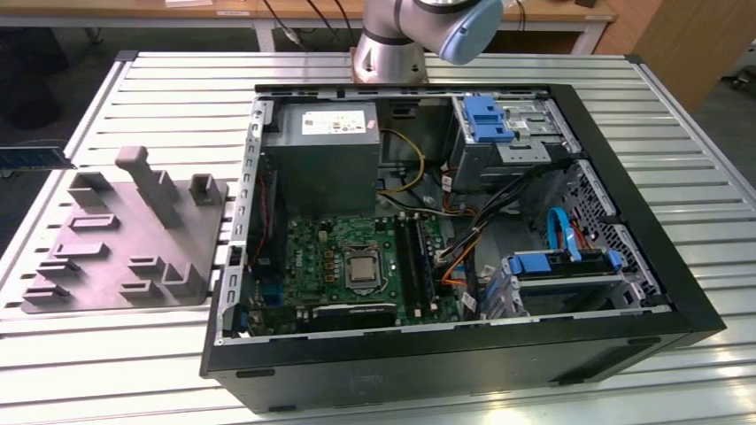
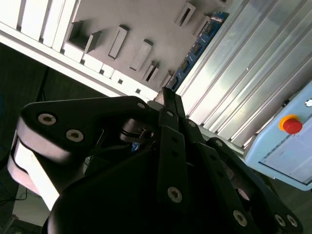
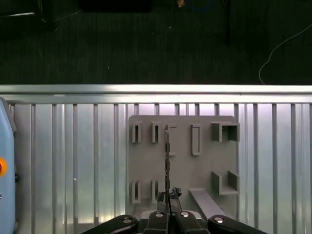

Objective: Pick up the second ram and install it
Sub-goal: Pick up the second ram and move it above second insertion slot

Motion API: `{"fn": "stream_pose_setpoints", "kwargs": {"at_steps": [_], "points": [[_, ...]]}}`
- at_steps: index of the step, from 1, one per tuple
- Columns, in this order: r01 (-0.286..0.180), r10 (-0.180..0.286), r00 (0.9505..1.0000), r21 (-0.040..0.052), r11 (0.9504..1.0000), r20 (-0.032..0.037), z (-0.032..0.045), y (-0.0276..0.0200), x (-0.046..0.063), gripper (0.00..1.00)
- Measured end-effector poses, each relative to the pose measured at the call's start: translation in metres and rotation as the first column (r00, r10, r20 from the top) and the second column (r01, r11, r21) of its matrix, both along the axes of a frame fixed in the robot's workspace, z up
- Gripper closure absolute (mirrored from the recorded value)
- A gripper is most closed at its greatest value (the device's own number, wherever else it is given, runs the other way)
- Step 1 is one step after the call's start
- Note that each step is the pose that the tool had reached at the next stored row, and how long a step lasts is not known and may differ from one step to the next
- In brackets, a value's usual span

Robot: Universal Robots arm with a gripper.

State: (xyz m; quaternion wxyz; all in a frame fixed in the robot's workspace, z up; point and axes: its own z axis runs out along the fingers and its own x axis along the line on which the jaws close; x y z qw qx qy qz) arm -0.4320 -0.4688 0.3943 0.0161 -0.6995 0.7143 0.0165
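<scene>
The second ram (image 3: 166, 161) is a long thin card, seen edge-on in the first wrist view against the grey moulded plate (image 3: 204, 161). My gripper (image 3: 168, 196) is shut on one end of it. In the second wrist view the black fingers (image 2: 171, 141) meet at a point, and the ram's blue face (image 2: 197, 48) sticks out beyond my gripper (image 2: 165, 93). At the exterior view's left edge the ram's end (image 1: 35, 158) hangs apart from the grey plate (image 1: 119, 266). The open computer case (image 1: 626, 336) lies to the exterior view's right, with the motherboard's long memory slots (image 1: 416, 261) beside the CPU socket (image 1: 358, 266).
The plate carries upright blocks, one tall post (image 1: 144, 177) among them. Inside the case are a power supply (image 1: 321, 150), blue-tabbed drive brackets (image 1: 487, 119) and loose cables (image 1: 473, 230). A light-blue box with an orange button (image 2: 291, 124) sits on the ribbed metal table (image 1: 661, 106).
</scene>
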Motion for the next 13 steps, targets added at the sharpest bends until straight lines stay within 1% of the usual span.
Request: {"fn": "stream_pose_setpoints", "kwargs": {"at_steps": [1,8,13], "points": [[0.000,0.000,1.0000,0.0000,1.0000,0.0000,0.0011,0.0000,0.0000,0.89],[0.000,0.000,1.0000,0.0001,1.0000,0.0001,0.0023,0.0000,0.0001,0.89],[0.000,0.000,1.0000,0.0000,1.0000,-0.0001,0.0024,0.0000,0.0047,0.89]]}}
